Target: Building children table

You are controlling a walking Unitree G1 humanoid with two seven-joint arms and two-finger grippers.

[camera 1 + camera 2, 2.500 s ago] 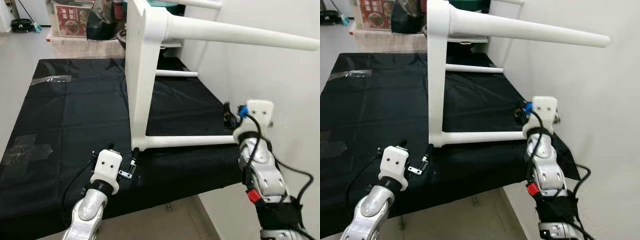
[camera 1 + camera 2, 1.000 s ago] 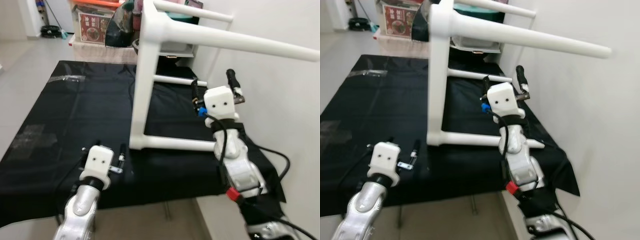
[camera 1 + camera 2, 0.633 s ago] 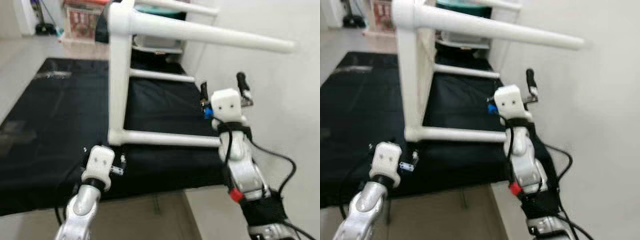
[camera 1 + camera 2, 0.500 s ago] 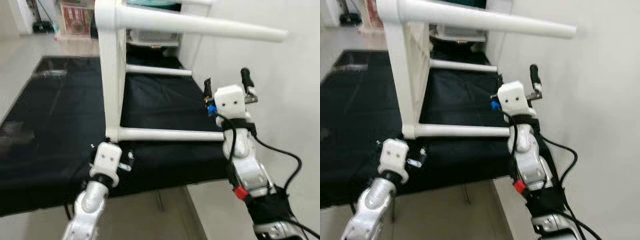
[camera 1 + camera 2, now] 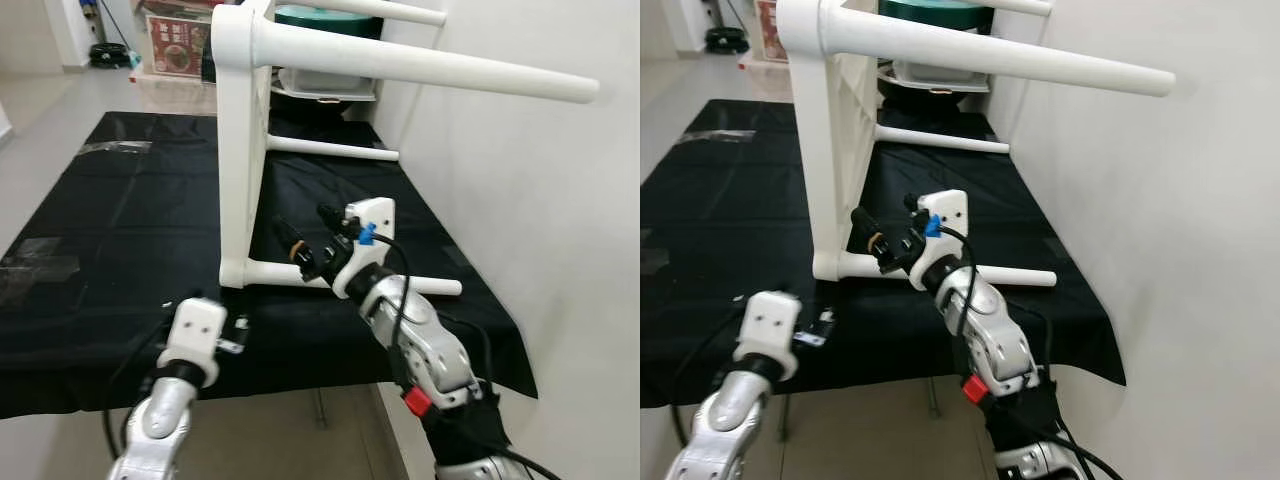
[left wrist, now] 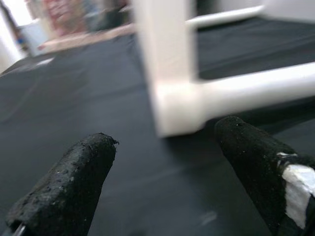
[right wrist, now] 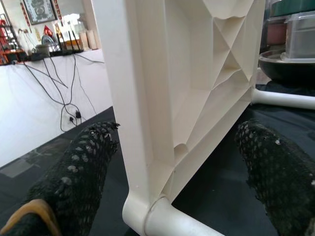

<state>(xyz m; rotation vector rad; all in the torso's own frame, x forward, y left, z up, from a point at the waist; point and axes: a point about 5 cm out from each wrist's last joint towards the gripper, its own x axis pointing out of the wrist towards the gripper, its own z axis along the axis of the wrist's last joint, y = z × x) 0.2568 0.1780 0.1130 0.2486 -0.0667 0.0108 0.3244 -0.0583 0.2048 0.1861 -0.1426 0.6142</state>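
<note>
1. Fingers on your right gripper (image 5: pixel 311 237) are spread apart and grip nothing; in the right wrist view one finger (image 7: pixel 74 177) sits on each side of the white children table (image 5: pixel 242 150), aimed at its ribbed underside without touching it.
2. Your left gripper (image 5: pixel 205 322) is likewise released: the left wrist view shows its two fingers (image 6: pixel 69 184) wide apart over the black cloth (image 5: pixel 110 250), pointing at the table's lower corner, just short of it.
3. Count one children table, lying on its side on the cloth. You can see four round white legs: one long leg (image 5: pixel 420 68) juts out at the top toward the wall, another shows above it, one lies on the cloth (image 5: pixel 345 281) under your right gripper, and one runs along the cloth farther back (image 5: pixel 330 150).
4. Two grippers and two silver arms are in view, the right arm carrying a red fitting (image 5: pixel 417 401) and a black cable.
5. The cloth covers a low work surface; two patches of clear tape (image 5: pixel 35 265) show on it at your left.
6. A white wall (image 5: pixel 540 200) stands close on your right; pale floor, a storage box with a printed label (image 5: pixel 178 45) and dark bowls sit beyond the far edge.
7. Compared with half a second ago, your right gripper has swung down and leftward from beside the wall to the table's lower edge, while your left one has moved a shorter way.
</note>
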